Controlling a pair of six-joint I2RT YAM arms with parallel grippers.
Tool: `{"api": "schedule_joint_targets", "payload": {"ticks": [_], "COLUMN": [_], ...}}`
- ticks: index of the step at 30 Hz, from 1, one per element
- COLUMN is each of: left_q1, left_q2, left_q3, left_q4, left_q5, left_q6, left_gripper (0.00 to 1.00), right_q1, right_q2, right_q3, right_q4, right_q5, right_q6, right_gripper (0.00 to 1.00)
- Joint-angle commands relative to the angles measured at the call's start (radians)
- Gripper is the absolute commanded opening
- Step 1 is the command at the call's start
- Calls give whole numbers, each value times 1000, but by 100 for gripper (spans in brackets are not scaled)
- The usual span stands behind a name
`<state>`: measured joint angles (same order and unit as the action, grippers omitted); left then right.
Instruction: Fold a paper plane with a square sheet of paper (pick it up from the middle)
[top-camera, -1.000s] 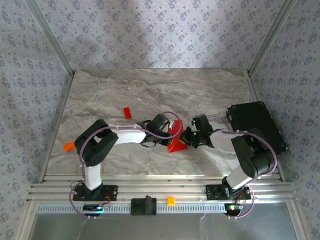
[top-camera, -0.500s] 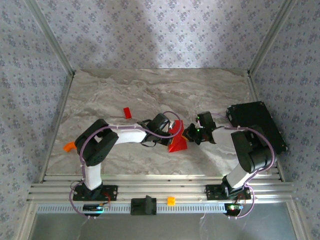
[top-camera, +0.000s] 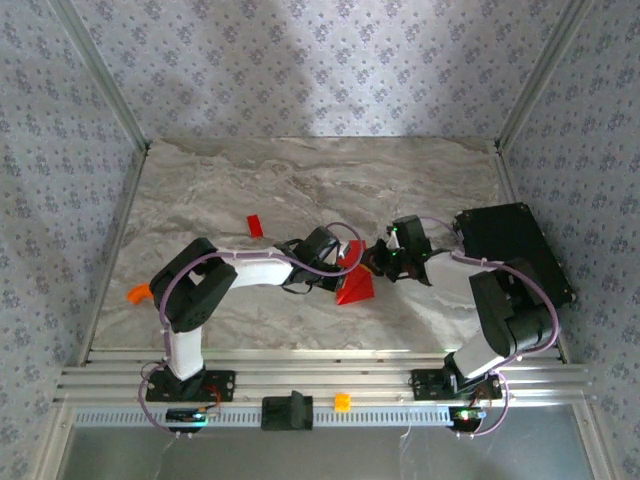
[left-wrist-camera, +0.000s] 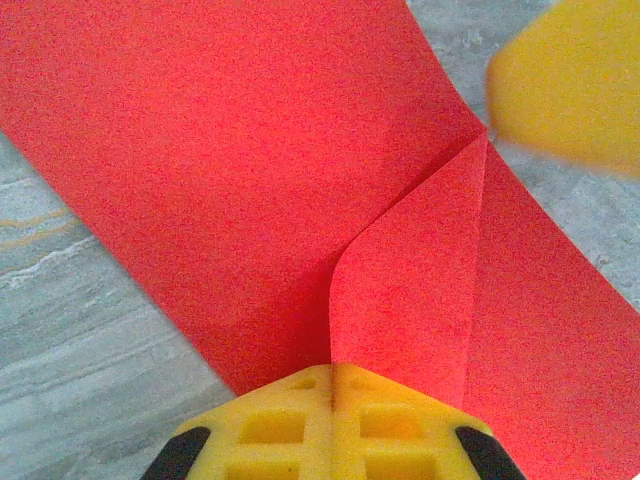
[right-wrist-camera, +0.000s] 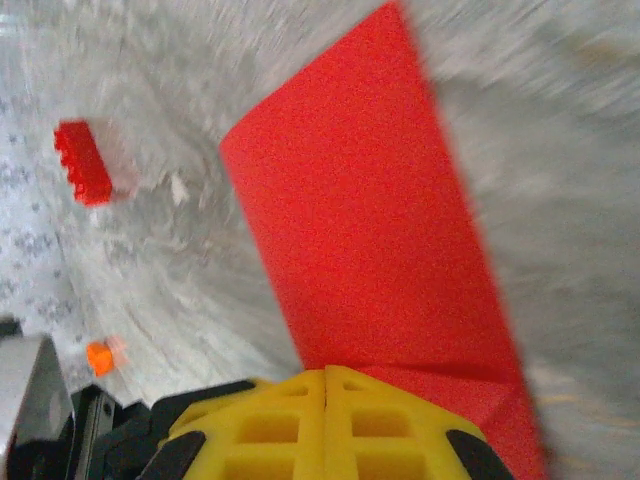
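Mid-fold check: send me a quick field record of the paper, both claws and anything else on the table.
square sheet of paper: red, lying on the table
flap: one, folded over and curling up
left claw: shut, tips at the flap's base; grip unclear
right claw: shut, tips at the sheet's edge; grip unclear
red block: apart from the sheet, far-left of it
black box: right side of table
fold stage: early, no dart shape yet

Robot test cell, laboratory type. A marble-pattern tabletop is enclosed by patterned wall panels on metal corner posts. The left arm and right arm are bolted to a slotted aluminium rail.
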<state>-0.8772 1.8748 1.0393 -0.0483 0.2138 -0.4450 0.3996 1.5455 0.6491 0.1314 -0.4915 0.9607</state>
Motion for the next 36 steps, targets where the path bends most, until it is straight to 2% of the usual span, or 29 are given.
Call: {"api": "schedule_joint_targets", "payload": {"ticks": [1, 8, 16, 23, 29, 36], "left_q1": [1, 2, 2, 1, -1, 0], "left_q2": [27, 23, 23, 22, 23, 21], "left_q3": [8, 4, 0, 5, 8, 9], "left_q4": [-57, -62, -58, -59, -61, -67], "left_q5": [2, 0, 2, 2, 3, 2], "left_q6": [14, 20, 17, 18, 19, 20], "left_gripper": [5, 5, 5, 5, 5, 5], "right_q1": [36, -51, -130, -67, 24, 47], "right_q2": [49, 57, -7, -74, -3, 77], "right_q3": [-4, -126, -119, -77, -55, -49], "right_q4": [-47, 50, 46, 5, 28, 12], "right_q5": [36, 9, -21, 7, 22, 16], "right_q6": [-3, 20, -10, -9, 31, 15], "right_gripper": [3, 3, 4, 5, 5, 4]}}
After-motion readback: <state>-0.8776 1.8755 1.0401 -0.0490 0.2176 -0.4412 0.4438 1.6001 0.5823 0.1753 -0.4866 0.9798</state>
